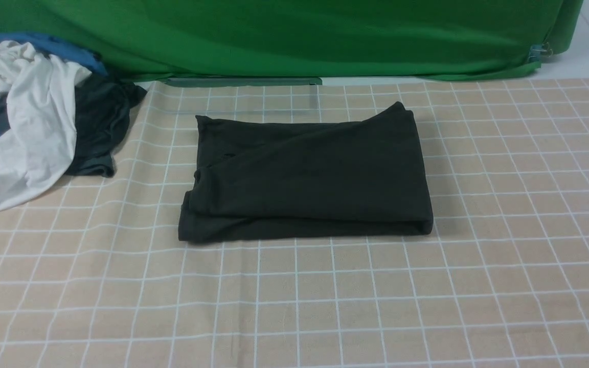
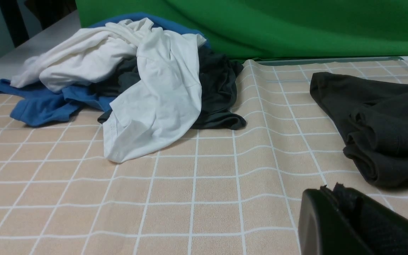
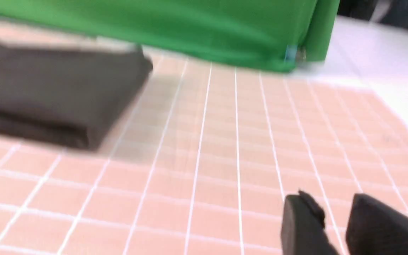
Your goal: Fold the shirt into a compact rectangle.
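The black T-shirt (image 1: 307,179) lies folded mid-worktop (image 1: 427,306) — soft, light, limp; best pinched at a layered edge. Left gripper (image 2: 345,212) closed and empty, right gripper (image 3: 335,223) slightly open and empty.

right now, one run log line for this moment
shirt: folded into rectangle, flat on table | left claw: shut, empty, off shirt | right claw: open, empty, off shirt | clothes pile: far left

Front view high, forward; both wrist views low, sharing shirt (image 1: 307,179)
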Motion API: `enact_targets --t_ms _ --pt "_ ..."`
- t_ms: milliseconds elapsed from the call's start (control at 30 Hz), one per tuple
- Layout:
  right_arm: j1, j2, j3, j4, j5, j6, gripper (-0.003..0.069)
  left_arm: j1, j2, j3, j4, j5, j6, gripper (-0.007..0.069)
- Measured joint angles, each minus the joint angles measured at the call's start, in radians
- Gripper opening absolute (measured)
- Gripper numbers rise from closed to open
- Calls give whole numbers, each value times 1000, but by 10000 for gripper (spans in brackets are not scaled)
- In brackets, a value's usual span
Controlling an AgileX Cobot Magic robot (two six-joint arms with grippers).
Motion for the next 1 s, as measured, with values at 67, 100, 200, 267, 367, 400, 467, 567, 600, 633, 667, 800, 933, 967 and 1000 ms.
enact_targets --t_ms 67,100,200,267,367,400,467,567,600,633,667,800,933,967,1000 --pt "-1 0 0 -1 3 0 237 0 0 0 9 0 0 18" --pt "-1 0 0 -1 5 0 237 0 0 0 14 0 0 18" --pt "-1 0 0 -2 5 0 237 0 0 0 18 1 0 18" --pt "-1 0 0 -2 5 0 237 0 0 0 20 1 0 19" --pt "-1 0 0 -2 5 0 237 0 0 0 20 1 0 19" --pt "-1 0 0 -2 5 1 237 0 0 0 20 1 0 19" --pt "-1 0 0 -2 5 1 237 0 0 0 21 1 0 20" --pt "-1 0 0 -2 5 1 237 0 0 0 21 1 0 20" --pt "-1 0 0 -2 5 1 237 0 0 0 21 1 0 20" --pt "-1 0 0 -2 5 1 237 0 0 0 21 1 0 20" --pt "-1 0 0 -2 5 1 237 0 0 0 21 1 0 20" --pt "-1 0 0 -2 5 1 237 0 0 0 21 1 0 20" --pt "-1 0 0 -2 5 1 238 0 0 0 21 1 0 20" --pt "-1 0 0 -2 5 1 238 0 0 0 21 1 0 20" --pt "-1 0 0 -2 5 1 238 0 0 0 21 1 0 20"
